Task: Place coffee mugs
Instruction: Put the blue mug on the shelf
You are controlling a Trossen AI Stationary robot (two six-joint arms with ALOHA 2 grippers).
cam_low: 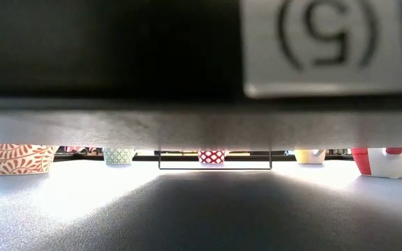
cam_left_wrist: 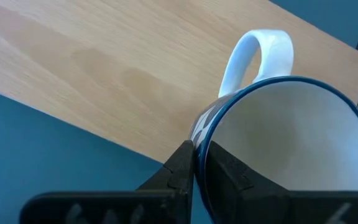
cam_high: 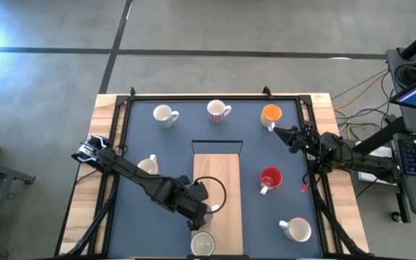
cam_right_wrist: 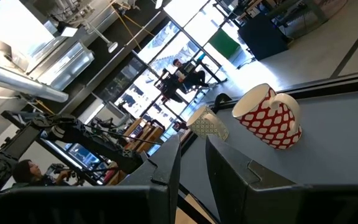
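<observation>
Mugs counted: eight in the high view, all on the dark blue surface (cam_high: 143, 144) or the wooden board (cam_high: 219, 195).
Back row: a white mug (cam_high: 164, 115), a patterned mug (cam_high: 217, 110) and an orange mug (cam_high: 271, 114), spaced apart.
Right side: a red mug (cam_high: 270, 178) near the board, and a white mug at the front right (cam_high: 298, 230).
Left side: a cream mug (cam_high: 148, 165) just beside the left arm.
Front middle: a pale mug (cam_high: 203, 243) at the front end of the board, and the held mug (cam_high: 206, 214) right behind it.
Left tool (cam_high: 202, 214): pinching the held mug (cam_left_wrist: 284, 149) by its rim, one finger inside and one outside, at the board's left edge.
Held mug: white inside with a dark blue rim, nothing in it; its white handle points away from the tool.
Right tool (cam_high: 280, 133): just in front of the orange mug; fingers (cam_right_wrist: 166, 168) spread a little, with nothing between them.
Right wrist view: a red-and-white patterned mug (cam_right_wrist: 269, 117) and a pale patterned mug (cam_right_wrist: 207, 123) beyond the fingers.
Low view: five patterned mugs in a row under a dark bar.
Writing: big blurry marks like "(5)" on a white label (cam_low: 333, 45) in the low view; I cannot read more.
Other mugs: the open ones seen from above look empty.
</observation>
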